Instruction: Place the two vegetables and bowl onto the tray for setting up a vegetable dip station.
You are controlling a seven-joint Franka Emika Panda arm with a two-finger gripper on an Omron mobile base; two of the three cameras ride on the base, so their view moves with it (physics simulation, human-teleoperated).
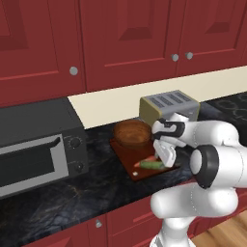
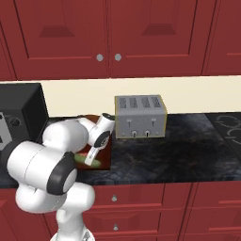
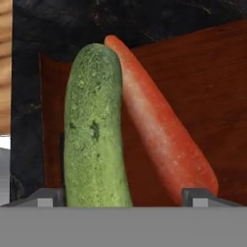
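Observation:
The reddish-brown tray [image 1: 129, 157] lies on the dark counter with the brown wooden bowl [image 1: 131, 133] on its far end. On its near end, side by side and touching, lie the green cucumber [image 3: 94, 130] and the orange-red carrot [image 3: 159, 130]. The cucumber [image 1: 153, 165] shows just under the hand, the carrot [image 1: 150, 158] beside it. My gripper [image 3: 124, 197] hangs directly over both vegetables, open, its fingertips [image 3: 46, 197] standing wide to either side of the cucumber, one of them over the carrot's thick end. From the right the gripper [image 2: 92, 153] sits just above the cucumber [image 2: 92, 163].
A silver toaster [image 1: 169, 106] stands right behind the tray, close to the hand. A black toaster oven [image 1: 38, 149] sits at the left of the counter. Red cabinets hang above. The counter's front edge runs just past the tray's near end.

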